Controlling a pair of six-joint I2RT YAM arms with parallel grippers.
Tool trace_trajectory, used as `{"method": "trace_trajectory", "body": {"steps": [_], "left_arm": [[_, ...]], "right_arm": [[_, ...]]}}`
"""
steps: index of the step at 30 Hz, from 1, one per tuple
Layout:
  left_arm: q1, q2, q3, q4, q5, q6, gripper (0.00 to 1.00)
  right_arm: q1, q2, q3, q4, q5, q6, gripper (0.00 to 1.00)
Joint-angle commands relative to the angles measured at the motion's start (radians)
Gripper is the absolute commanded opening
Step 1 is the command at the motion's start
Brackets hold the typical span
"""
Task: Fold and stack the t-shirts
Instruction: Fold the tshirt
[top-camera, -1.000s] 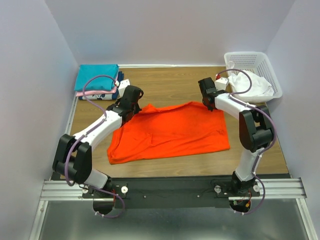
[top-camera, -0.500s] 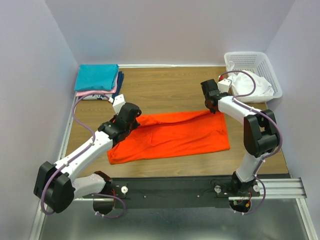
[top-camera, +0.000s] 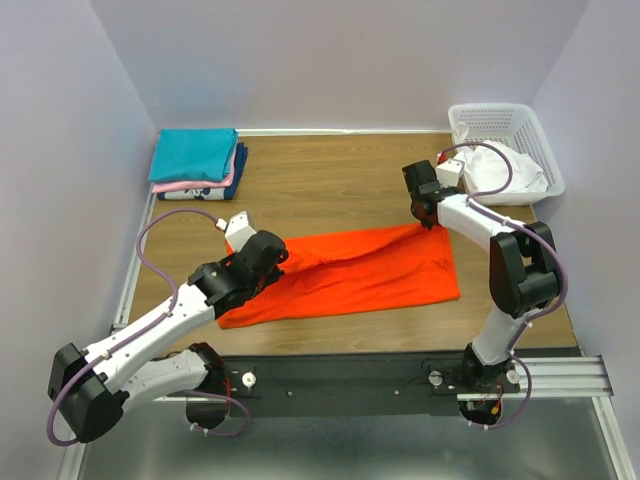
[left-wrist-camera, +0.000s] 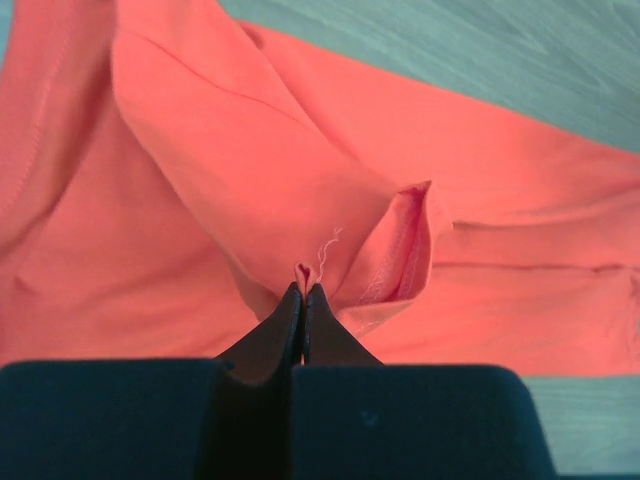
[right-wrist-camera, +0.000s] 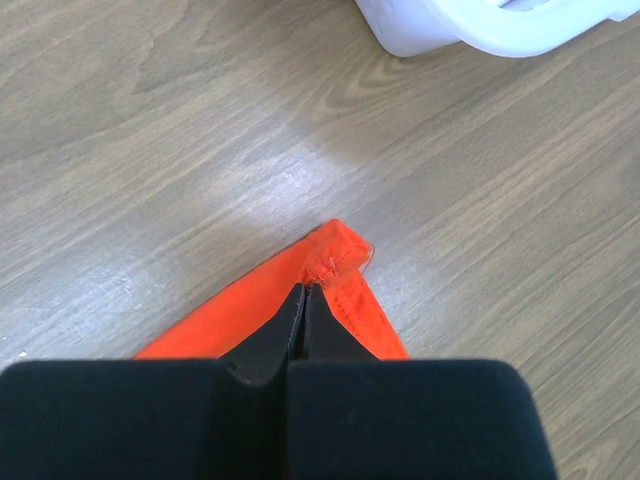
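An orange-red t-shirt (top-camera: 360, 272) lay spread across the middle of the wooden worktop (top-camera: 330, 175), nearer its front edge than its back, with both arms gripping it at opposite ends. The left gripper (left-wrist-camera: 303, 298) was clamped tight on a raised fold of the orange cloth at the shirt's left end. Its two dark fingers were pressed together with only a sliver of fabric and a loose thread showing between them. Around that pinch the cloth rose in a loose peak, a hemmed opening gaping just to its right, and the layer beneath lay flat on the wood.

The right gripper (right-wrist-camera: 304, 296) was likewise closed on the garment, holding a stitched, hemmed corner at the shirt's far right end. Bare wood showed on either side of that point. From above, the shirt's far edge ran in a creased line between the two grippers, and its front right corner rested flat.

At the worktop's back left corner sat a folded stack (top-camera: 197, 165) of shirts, teal on top, pink below it, navy at the right side and a white layer at the bottom. In the back right corner stood a white lattice basket (top-camera: 497, 118) holding a crumpled white cloth (top-camera: 515, 172), possibly another shirt, though the view did not settle that.
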Motion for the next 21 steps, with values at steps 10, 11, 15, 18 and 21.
{"method": "trace_trajectory", "body": {"steps": [10, 11, 15, 18, 21], "left_arm": [[-0.100, -0.040, -0.104, -0.117, -0.034, -0.179, 0.00], [-0.098, -0.037, -0.110, -0.112, -0.031, -0.176, 0.00], [-0.107, -0.035, -0.129, -0.099, -0.006, -0.153, 0.00], [-0.120, -0.075, -0.141, -0.086, 0.006, -0.141, 0.27], [-0.123, -0.124, -0.153, -0.077, 0.031, -0.113, 0.43]], "right_arm": [[0.006, -0.051, -0.063, 0.004, -0.018, -0.003, 0.01], [0.006, -0.051, -0.071, 0.004, -0.016, 0.002, 0.01], [0.006, -0.062, -0.115, 0.003, -0.013, 0.035, 0.01], [0.006, -0.073, -0.143, 0.003, -0.005, 0.055, 0.02], [0.006, -0.091, -0.163, 0.000, 0.015, 0.078, 0.09]]}}
